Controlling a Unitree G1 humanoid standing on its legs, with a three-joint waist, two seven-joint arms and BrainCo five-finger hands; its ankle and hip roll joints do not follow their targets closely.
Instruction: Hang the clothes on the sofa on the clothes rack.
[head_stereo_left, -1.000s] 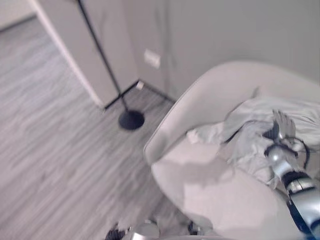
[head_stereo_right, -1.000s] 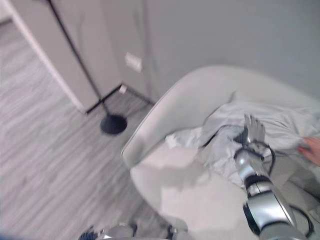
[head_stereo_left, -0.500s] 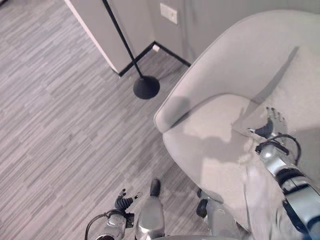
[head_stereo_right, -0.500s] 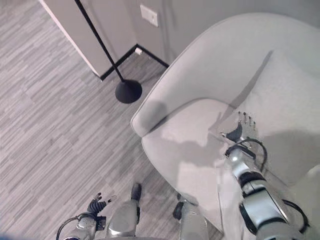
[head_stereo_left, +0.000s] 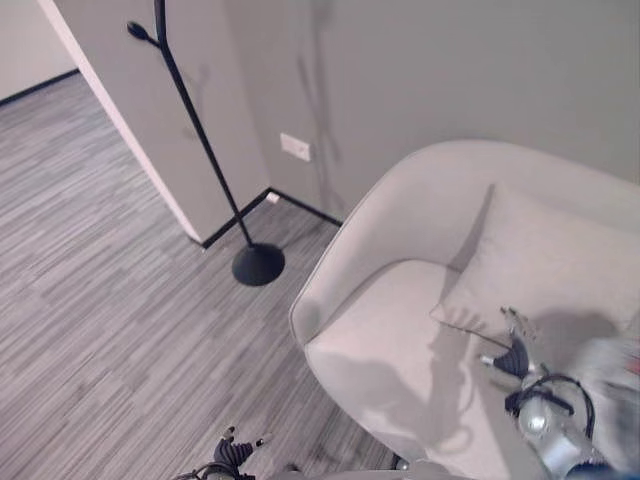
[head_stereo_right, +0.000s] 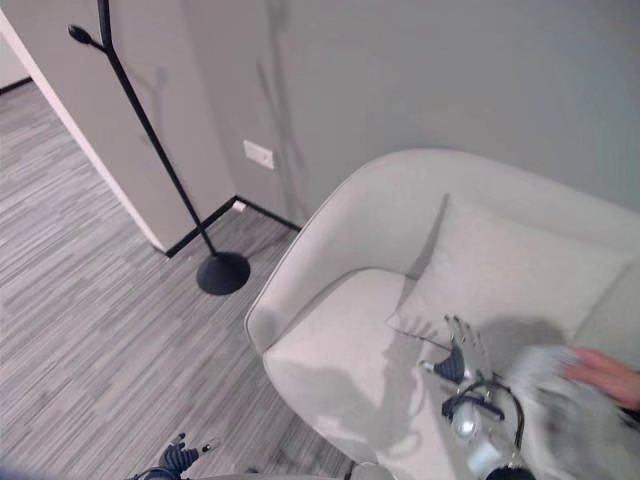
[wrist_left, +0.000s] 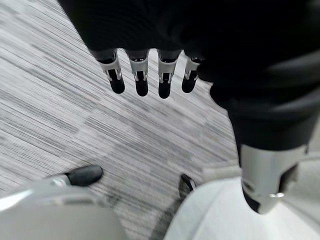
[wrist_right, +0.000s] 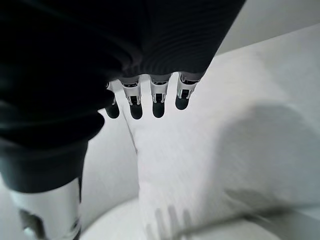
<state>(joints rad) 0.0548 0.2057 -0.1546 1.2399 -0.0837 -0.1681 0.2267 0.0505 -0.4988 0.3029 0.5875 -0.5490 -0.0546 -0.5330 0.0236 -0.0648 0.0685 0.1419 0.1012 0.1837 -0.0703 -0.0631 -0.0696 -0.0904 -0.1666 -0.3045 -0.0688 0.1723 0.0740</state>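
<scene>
1. Grey plank flooring (head_stereo_left: 90, 300) runs up to a plain grey wall (head_stereo_right: 420, 70), where a black clothes rack (head_stereo_left: 196, 140) rises from a round base just beside the pale curved sofa (head_stereo_left: 400, 215); a square cushion (head_stereo_right: 500, 270) leans in the sofa's corner.
2. At the right edge of the right eye view a pale, blurred garment (head_stereo_right: 560, 400) is held up and moved above the sofa seat by a person's hand (head_stereo_right: 605, 372).
3. The garment looks like thin, soft cloth: light, limp and likely to slide and sag, so it will drape instead of keeping a shape. A collar or shoulder seam would probably be the best place to pinch it, since a fold in the middle would let the rest trail and snag on the rack's hooks.
4. The right hand (head_stereo_right: 462, 362) hovers above the seat in front of the cushion, just beside the garment but apart from it. Its fingers (wrist_right: 145, 102) are straight and side by side with the thumb held away, and they hold nothing.
5. The left hand (wrist_left: 150, 80) hangs low over the floor, fingers straight and relaxed, empty.
</scene>
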